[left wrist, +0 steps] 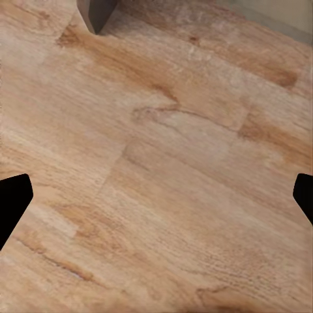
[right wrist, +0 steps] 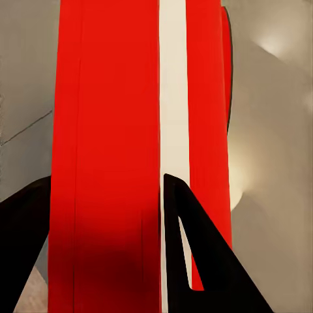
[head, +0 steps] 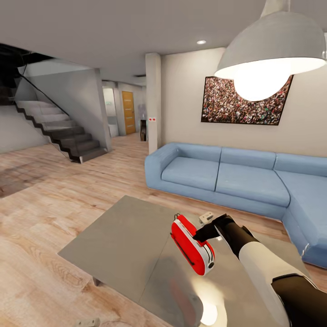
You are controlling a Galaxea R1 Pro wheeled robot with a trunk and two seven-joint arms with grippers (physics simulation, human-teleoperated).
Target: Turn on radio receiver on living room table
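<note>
Head view: I am reaching my right gripper [head: 203,235] over the table [head: 122,245] in the living room, its black fingers meeting the upper end of the radio receiver [head: 192,245]. The radio is held tilted in the air above the grey top, near the edge facing the blue sofa [head: 236,179], with a small pale object [head: 206,218] lying just beyond it.

Right wrist view: I am looking along the radio receiver [right wrist: 117,156], red with a white stripe. One fingertip [right wrist: 195,254] is lying across its face and the other is showing at its far edge, so the jaws are standing apart around the body, holding it.

Left wrist view: the left gripper [left wrist: 156,202] is hanging wide open over the plank floor [left wrist: 163,150], holding nothing.
</note>
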